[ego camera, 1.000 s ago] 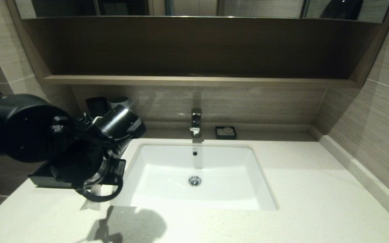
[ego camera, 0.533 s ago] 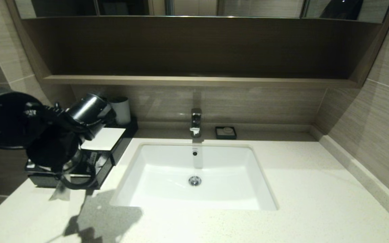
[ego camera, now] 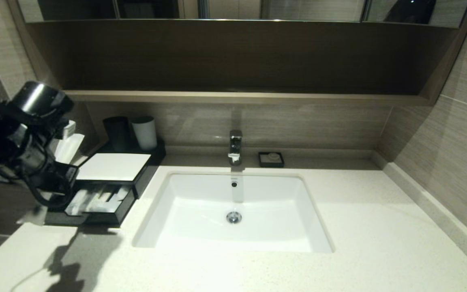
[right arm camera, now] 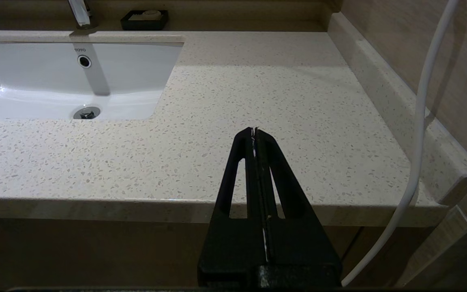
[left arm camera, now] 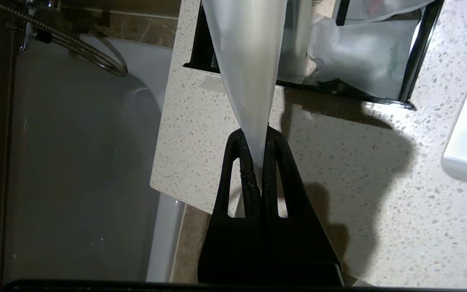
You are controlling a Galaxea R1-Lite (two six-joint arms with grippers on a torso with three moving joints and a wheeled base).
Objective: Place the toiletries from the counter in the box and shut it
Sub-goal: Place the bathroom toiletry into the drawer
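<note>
The left gripper (left arm camera: 259,156) hangs over the left end of the off-white speckled stone desk (ego camera: 359,227), jaws clamped on one end of a long whitish plastic-wrapped packet (left arm camera: 247,61). The packet's far end reaches over the low black box (ego camera: 112,178) with its white top panel, whose front drawer (ego camera: 95,202) stands open holding other wrapped packets (left arm camera: 359,56). The right gripper (right arm camera: 255,136) idles before the desk's right edge, jaws together.

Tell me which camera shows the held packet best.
The left wrist view: the packet hangs pinched in the shut left tool, above the counter near the open drawer. The head view catches only a sliver; the right wrist view, nothing.
</note>
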